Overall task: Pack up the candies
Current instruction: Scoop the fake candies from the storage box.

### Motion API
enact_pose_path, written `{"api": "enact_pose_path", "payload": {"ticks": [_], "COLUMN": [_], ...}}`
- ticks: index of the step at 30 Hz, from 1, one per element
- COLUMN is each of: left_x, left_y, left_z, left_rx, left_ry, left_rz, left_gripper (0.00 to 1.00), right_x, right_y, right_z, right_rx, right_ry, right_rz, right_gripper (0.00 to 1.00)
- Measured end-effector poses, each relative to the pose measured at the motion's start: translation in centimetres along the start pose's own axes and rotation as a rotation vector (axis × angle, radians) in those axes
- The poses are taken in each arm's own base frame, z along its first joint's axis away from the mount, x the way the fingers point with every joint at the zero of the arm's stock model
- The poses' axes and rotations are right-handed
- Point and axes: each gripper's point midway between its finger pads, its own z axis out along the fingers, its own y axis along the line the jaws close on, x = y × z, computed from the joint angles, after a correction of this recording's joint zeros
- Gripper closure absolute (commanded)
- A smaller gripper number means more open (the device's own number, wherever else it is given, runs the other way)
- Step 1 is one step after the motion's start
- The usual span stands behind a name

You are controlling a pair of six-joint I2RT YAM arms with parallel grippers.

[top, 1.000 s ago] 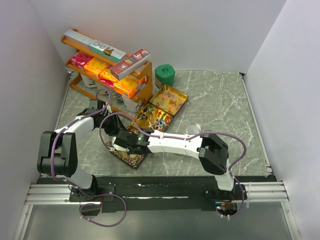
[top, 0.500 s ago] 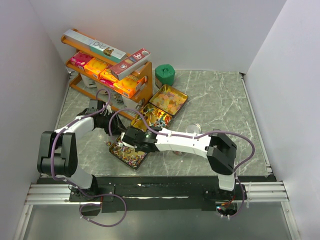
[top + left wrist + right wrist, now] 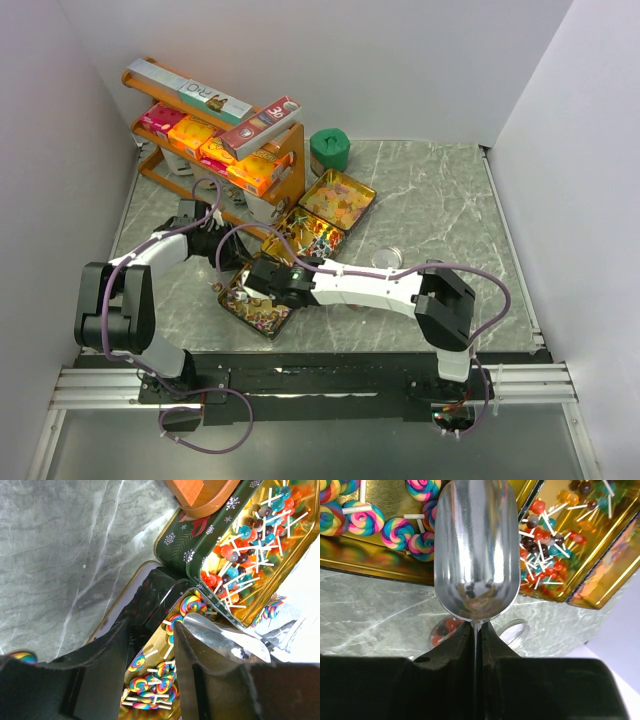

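The candies sit in three open tins set in a diagonal row on the marble table (image 3: 440, 210). The nearest tin (image 3: 370, 562) holds rainbow swirl lollipops (image 3: 365, 522). The middle tin (image 3: 200, 545), green-walled with snowflakes, is full of small ball lollipops (image 3: 250, 530) in red, blue and brown. The farthest tin (image 3: 372, 195) carries orange-yellow sweets (image 3: 335, 200).

Over the nearest tin, close to the wall of the middle one, hangs a shiny metal scoop (image 3: 472, 545), and its bowl looks empty. The right gripper (image 3: 476, 630) has its fingers pinched tight on the scoop's thin handle.

The left gripper (image 3: 150, 627) is at the far left corner of the same tin with its fingers standing partly apart. One finger is by the tin's wall and the other is over the inside, with swirl lollipops showing in the gap. I cannot tell whether either finger touches the tin.

Behind the tins stands a wooden rack (image 3: 290, 165) loaded with orange and pink boxes. A green cup (image 3: 329, 150) sits beside it. A small clear round piece (image 3: 388, 258) lies on the table just beyond the right arm.
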Motion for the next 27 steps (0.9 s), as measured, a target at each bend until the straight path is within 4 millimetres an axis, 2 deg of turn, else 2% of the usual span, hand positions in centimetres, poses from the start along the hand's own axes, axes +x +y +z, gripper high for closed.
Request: {"api": "enact_pose_path", "payload": {"ticks": [4,9,15,21,24,27], "left_x": [0.0,0.0,-0.1,-0.1,-0.1,-0.1], "left_y": [0.0,0.0,0.0,0.0,0.0,0.0], "left_z": [0.0,0.0,0.0,0.0,0.0,0.0], "left_rx": [0.000,0.000,0.001,0.001,0.002,0.001], "left_ry": [0.000,-0.002,-0.003,-0.003,-0.003,-0.003], "left_rz": [0.000,0.001,0.002,0.002,0.002,0.002], "left_gripper": [0.55,0.55,0.55,0.55,0.55,0.55], "right_x": [-0.9,-3.2,-4.6,-2.6,-0.6,0.1], "right_y": [0.3,1.1,0.3,-0.8,-0.2,0.3], "right_z": [-0.1,-0.3,-1.0,0.1,0.9,1.1], "right_rx": [0.000,-0.033,-0.020,-0.012,-0.032,-0.038], "right_ry": [-0.024,-0.087,-0.132,-0.080,-0.035,-0.029], "right_rz": [-0.028,-0.027,0.026,0.086,0.078,0.066], "right_gripper": [1.00,1.00,1.00,1.00,1.00,1.00]}}
